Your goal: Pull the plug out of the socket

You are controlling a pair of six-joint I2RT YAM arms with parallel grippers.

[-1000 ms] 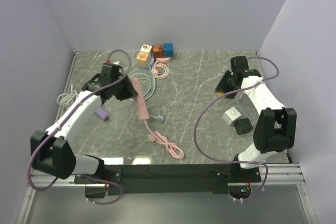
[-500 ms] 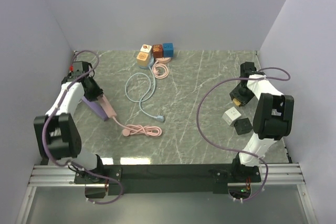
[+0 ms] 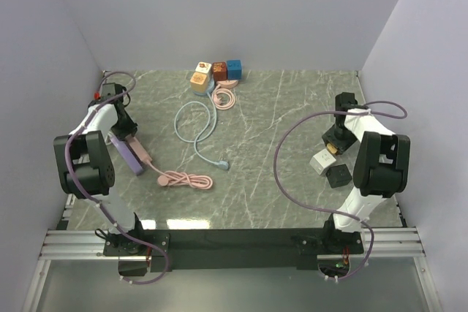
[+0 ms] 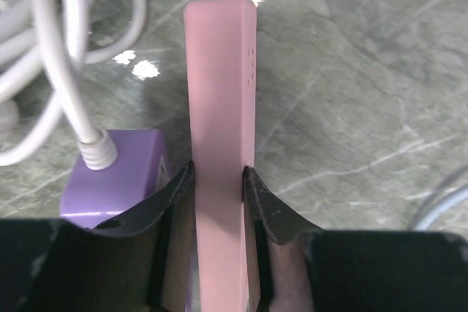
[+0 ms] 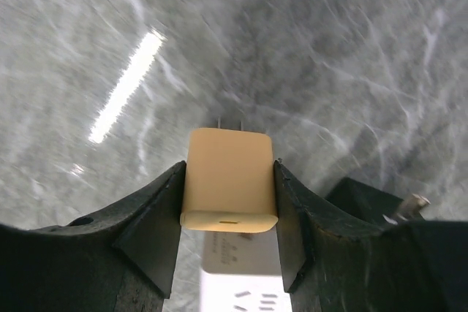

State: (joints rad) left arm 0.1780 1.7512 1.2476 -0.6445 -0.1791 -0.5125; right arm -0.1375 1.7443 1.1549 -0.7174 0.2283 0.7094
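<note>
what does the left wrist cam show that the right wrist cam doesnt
Only left wrist: the left gripper shut on the pink power strip, beside a purple block with a white cable running into it. Only right wrist: the right gripper shut on the cream plug, prongs bare, a white block with slots at the bottom edge. Both: the grey marble table.

Left arm (image 3: 100, 117) and right arm (image 3: 356, 123) of glossy white shells with black joints, slack purple cable (image 3: 275, 173) looping along each, matte black wedge-shaped fingers (image 5: 150, 224) on left tool (image 4: 218, 173) and right tool (image 5: 228, 169), black mounting rail (image 3: 241, 240)
</note>
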